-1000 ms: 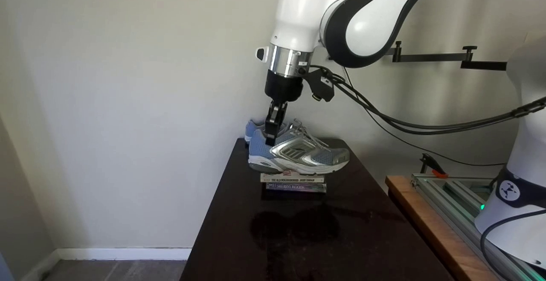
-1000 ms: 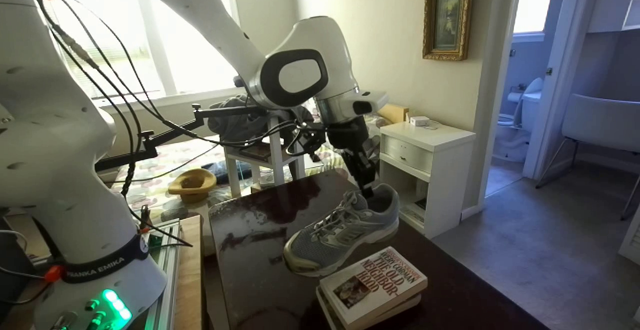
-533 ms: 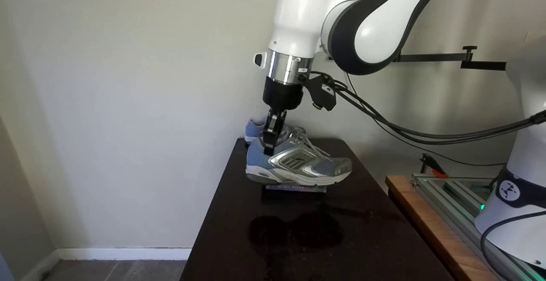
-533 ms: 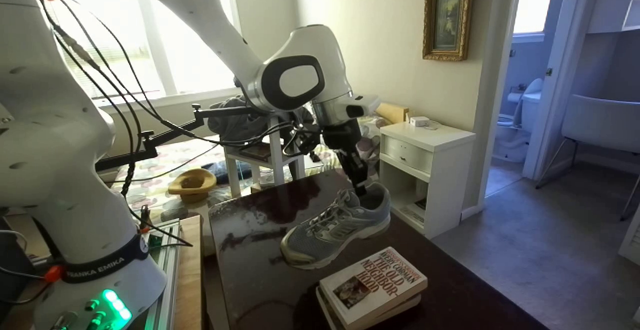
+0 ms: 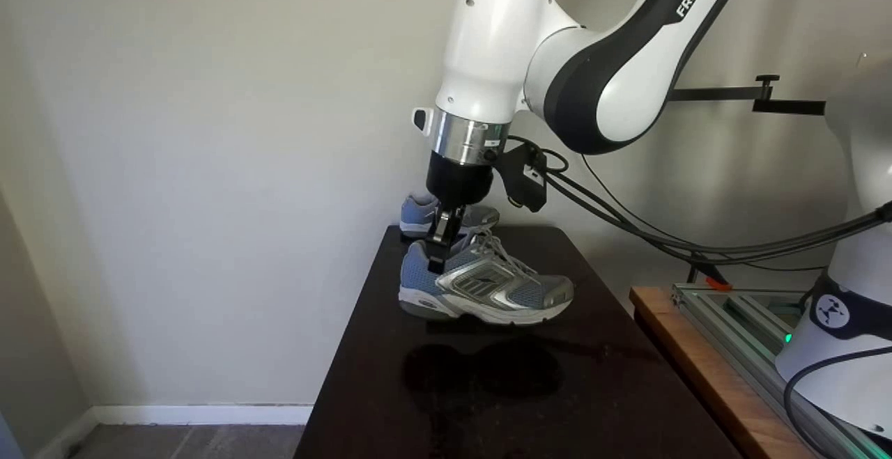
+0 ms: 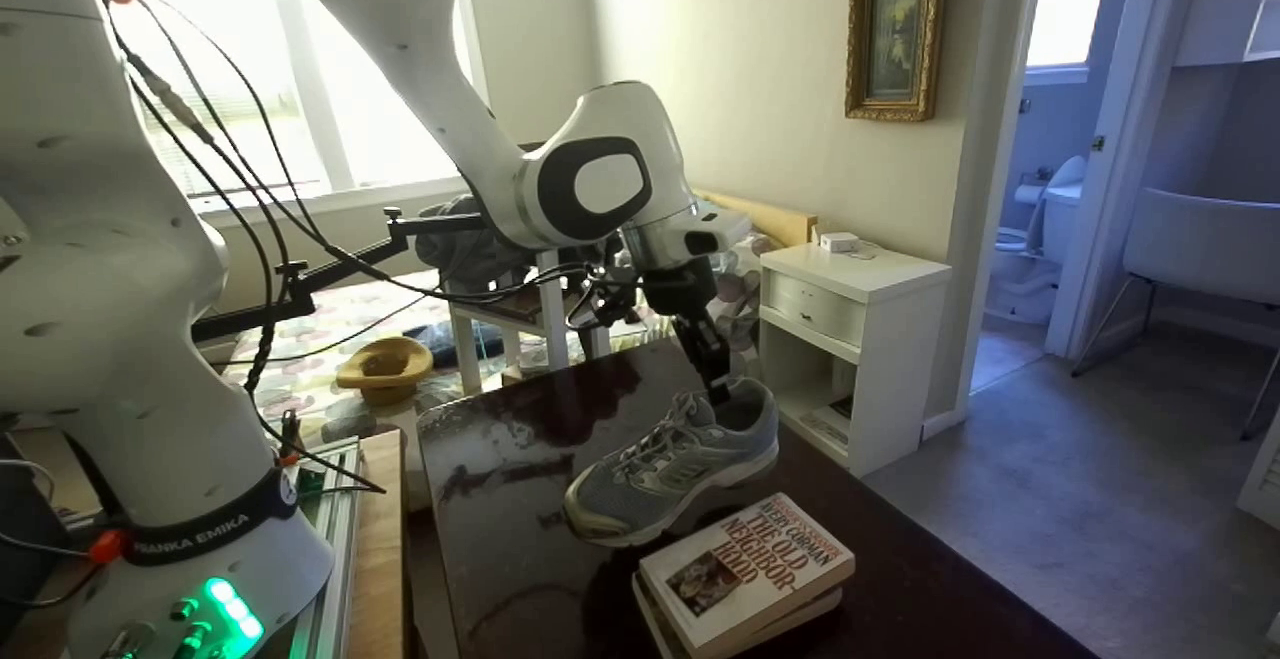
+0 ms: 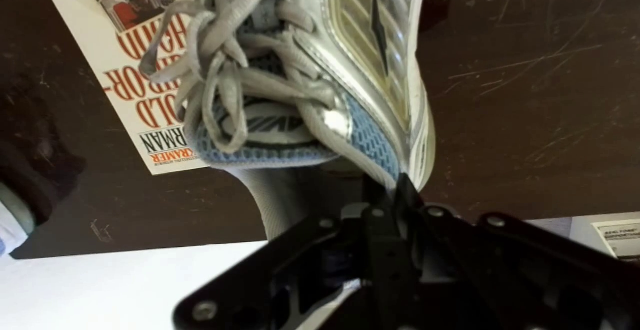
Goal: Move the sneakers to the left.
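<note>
sneaker [image 5: 495,292]: seemingly just above the bench [image 5: 502,431], near the books [image 6: 745,574].
mate [image 5: 416,215]: farther off on the bench.
my tool [image 5: 435,264]: closed, pinching the side of the collar [image 6: 766,427].
mesh [image 7: 372,134]: probably light, soft and giving; i'd pinch there, not at the laces [image 7: 237,34].

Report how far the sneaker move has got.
Done: in the wrist view the pincer looks clamped on one sneaker. In hand: that sneaker, apparently above the table, judging by the gap to its dark reflection. Remaining: likely setting it down, then moving the second sneaker, ungripped at the table's far end in an exterior view.
</note>
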You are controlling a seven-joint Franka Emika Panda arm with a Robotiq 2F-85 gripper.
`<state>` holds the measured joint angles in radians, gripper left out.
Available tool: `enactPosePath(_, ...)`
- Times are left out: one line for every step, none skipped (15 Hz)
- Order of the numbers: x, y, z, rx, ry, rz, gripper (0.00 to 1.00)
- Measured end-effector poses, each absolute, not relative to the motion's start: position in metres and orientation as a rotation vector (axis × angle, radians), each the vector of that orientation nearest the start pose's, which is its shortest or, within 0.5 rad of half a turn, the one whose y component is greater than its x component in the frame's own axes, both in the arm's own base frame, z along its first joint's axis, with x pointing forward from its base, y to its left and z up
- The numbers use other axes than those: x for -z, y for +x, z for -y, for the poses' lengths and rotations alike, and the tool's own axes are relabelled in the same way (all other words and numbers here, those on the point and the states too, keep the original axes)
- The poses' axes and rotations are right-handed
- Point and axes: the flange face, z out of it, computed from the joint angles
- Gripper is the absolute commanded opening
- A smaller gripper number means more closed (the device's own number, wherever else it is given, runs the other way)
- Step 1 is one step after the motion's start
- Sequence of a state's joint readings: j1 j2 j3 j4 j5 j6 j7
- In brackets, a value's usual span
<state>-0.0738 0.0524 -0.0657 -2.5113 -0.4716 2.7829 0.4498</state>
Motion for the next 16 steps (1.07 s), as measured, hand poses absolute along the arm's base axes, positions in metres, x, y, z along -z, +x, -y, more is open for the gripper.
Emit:
enactPosePath(-0.276,0.481,0.046,0.405,-3.291,-0.274,0.13)
enactPosePath(-0.272,0.48,0.045,0.402,-3.298,-0.276,0.34)
enactPosePath(-0.268,0.48,0.044,0.402,-3.305,-0.28,0.4)
enactPosePath(-0.265,0.479,0.043,0.401,-3.313,-0.284,0.46)
enactPosePath(-0.264,0.479,0.042,0.404,-3.318,-0.287,0.54)
enactPosePath(-0.263,0.479,0.041,0.409,-3.323,-0.292,0.6)
enactPosePath(-0.263,0.479,0.041,0.412,-3.324,-0.298,0.67)
enactPosePath(-0.262,0.479,0.04,0.414,-3.325,-0.306,0.75)
enactPosePath(-0.262,0.479,0.04,0.416,-3.324,-0.314,0.81)
enactPosePath(-0.262,0.479,0.04,0.418,-3.323,-0.321,0.89)
enactPosePath(-0.262,0.479,0.04,0.42,-3.322,-0.327,0.95)
enactPosePath(-0.263,0.479,0.04,0.424,-3.321,-0.329,1.0)
enactPosePath(-0.264,0.48,0.04,0.43,-3.319,-0.331,1.0)
enactPosePath(-0.266,0.481,0.04,0.438,-3.318,-0.333,1.0)
enactPosePath(-0.269,0.483,0.04,0.45,-3.315,-0.335,1.0)
enactPosePath(-0.273,0.484,0.042,0.466,-3.313,-0.341,1.0)
